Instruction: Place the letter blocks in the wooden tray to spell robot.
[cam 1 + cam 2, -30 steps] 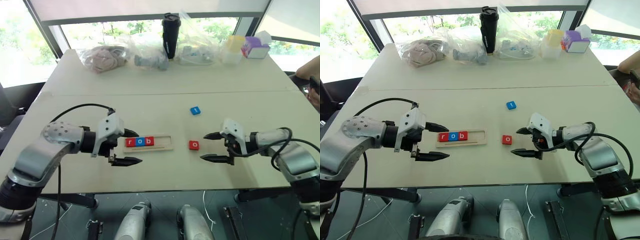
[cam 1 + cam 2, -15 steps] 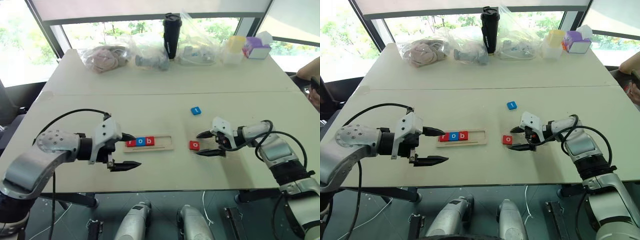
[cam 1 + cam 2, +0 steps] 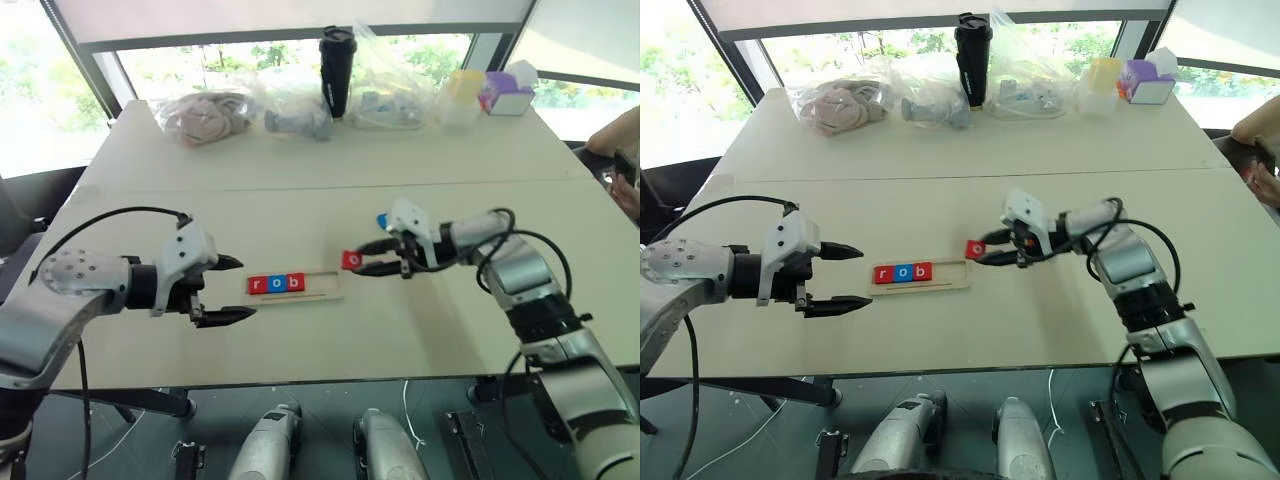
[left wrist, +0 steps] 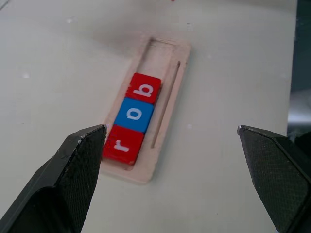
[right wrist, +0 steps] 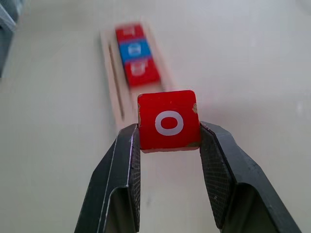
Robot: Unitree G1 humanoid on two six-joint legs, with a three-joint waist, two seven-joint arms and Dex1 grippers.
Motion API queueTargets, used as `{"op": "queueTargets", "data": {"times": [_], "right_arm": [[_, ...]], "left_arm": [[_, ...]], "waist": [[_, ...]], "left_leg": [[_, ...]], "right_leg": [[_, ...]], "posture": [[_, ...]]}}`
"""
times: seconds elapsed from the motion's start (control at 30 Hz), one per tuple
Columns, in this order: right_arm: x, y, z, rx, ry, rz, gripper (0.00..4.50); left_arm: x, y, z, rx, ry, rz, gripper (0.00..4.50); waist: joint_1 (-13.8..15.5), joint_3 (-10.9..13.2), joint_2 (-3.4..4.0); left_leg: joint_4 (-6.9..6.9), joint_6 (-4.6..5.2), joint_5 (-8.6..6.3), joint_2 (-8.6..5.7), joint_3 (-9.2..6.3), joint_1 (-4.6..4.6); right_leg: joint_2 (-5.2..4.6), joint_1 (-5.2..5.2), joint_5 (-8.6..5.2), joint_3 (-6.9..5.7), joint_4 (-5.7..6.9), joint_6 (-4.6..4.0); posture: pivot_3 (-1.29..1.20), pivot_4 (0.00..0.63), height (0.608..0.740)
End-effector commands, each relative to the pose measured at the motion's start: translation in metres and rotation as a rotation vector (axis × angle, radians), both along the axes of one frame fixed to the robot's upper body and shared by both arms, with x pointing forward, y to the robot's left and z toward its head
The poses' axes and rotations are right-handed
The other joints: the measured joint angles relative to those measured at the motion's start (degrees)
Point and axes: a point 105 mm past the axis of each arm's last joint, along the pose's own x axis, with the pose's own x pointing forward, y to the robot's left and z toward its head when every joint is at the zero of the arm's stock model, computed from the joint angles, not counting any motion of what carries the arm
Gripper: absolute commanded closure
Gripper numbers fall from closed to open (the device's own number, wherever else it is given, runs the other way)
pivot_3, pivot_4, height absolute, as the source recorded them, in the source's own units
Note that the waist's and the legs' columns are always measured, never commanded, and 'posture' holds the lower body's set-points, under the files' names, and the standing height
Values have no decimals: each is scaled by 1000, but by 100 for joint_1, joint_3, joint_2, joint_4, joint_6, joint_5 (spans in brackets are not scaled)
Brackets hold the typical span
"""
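The wooden tray [image 3: 328,285] lies mid-table with three letter blocks at its left end: red r [image 3: 258,285], blue o [image 3: 277,284], red b [image 3: 296,283]. Its right part is empty. My right gripper [image 3: 362,258] is shut on a red o block [image 3: 351,260] and holds it in the air just right of the tray's right end. In the right wrist view the block [image 5: 168,120] sits between the pads, with the tray [image 5: 116,63] beyond. A blue block [image 3: 382,219] peeks out behind that gripper. My left gripper [image 3: 245,288] hangs open, empty, left of the tray.
Along the table's far edge stand a black bottle [image 3: 337,70], several plastic bags [image 3: 290,100], a yellow container [image 3: 460,95] and a purple box [image 3: 505,95]. A person's arm [image 3: 615,135] shows at the right edge.
My right gripper shut on the red o block, lifted it off the table and carried it left toward the tray. My left gripper drew back slightly to the left, still open.
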Motion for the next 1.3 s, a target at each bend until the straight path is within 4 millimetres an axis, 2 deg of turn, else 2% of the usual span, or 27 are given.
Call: {"op": "queueTargets", "data": {"times": [0.03,0.2,0.37,0.8,1.3], "right_arm": [[1,27,-4,-36,-19,68,3361],[3,36,-23,-122,-15,117,3361],[5,40,-32,-145,-2,123,3361],[14,42,-40,-184,-29,104,3361],[17,48,-42,-176,-36,108,3361]], "left_arm": [[1,5,11,18,-51,-5,0],[-1,3,7,14,-47,5,0],[-3,-2,2,3,-43,13,0],[-1,-14,3,-16,-63,-2,0],[0,-16,2,-24,-62,3,0]], "waist": [[3,-1,-2],[1,-1,-2],[-24,-1,-2],[-16,-1,-2],[-41,-1,-2]], "left_leg": [[0,0,0,-1,0,0],[1,-1,0,-7,1,0],[1,-4,1,-5,1,2],[2,-11,6,1,1,4],[0,-23,14,10,1,5]], "right_leg": [[0,2,1,-1,-7,1],[-2,1,7,1,-9,10],[2,0,12,2,2,13],[13,-3,14,4,19,12],[25,0,19,6,25,4]], "posture": [[0,150,740],[0,150,740],[0,150,740],[0,150,740],[0,150,740]]}}
